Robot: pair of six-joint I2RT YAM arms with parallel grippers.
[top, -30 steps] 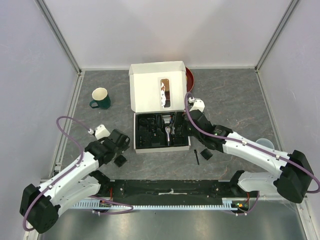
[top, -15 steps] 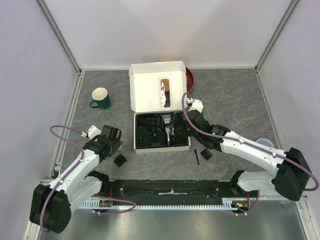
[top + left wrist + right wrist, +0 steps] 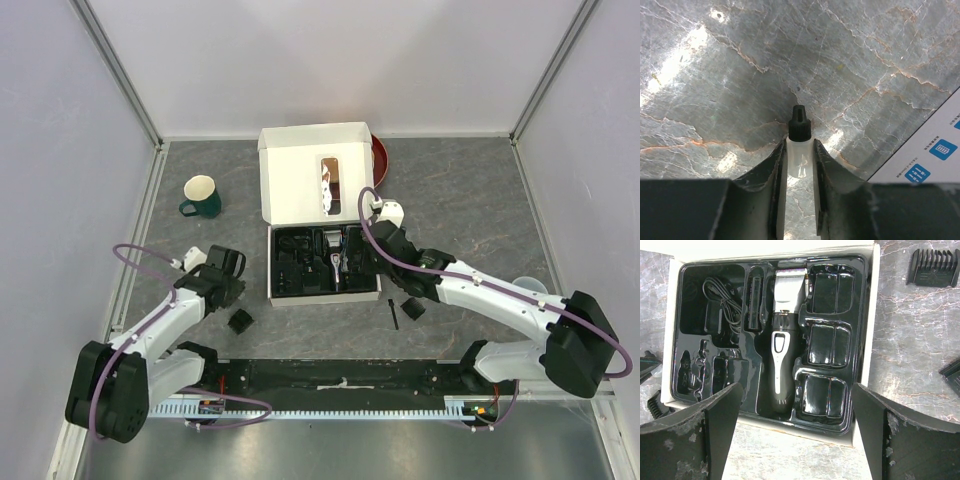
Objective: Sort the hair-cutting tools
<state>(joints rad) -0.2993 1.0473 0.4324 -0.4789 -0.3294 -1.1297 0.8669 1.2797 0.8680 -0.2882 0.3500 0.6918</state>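
In the left wrist view my left gripper (image 3: 800, 146) is shut on a small white bottle (image 3: 800, 159) with a black cap, both fingers pressed against its sides just above the tabletop. My right gripper (image 3: 796, 390) hangs open over the right side of the box tray (image 3: 867, 315). The black-and-silver clipper (image 3: 782, 340) lies in the tray's middle slot, and the black cable (image 3: 722, 305) is coiled at its left. Loose comb guards lie on the table: one (image 3: 240, 321) near my left gripper (image 3: 226, 264), one (image 3: 412, 307) beside the thin brush (image 3: 393, 314).
The white box (image 3: 277, 298) lies open with its lid (image 3: 315, 185) standing up behind it. A green mug (image 3: 202, 196) stands at the back left, a red bowl (image 3: 380, 156) behind the lid and a clear cup (image 3: 528, 288) at the right.
My left arm has come down, and its fingers have closed on the small bottle. The right gripper is still over the tray and stays open.
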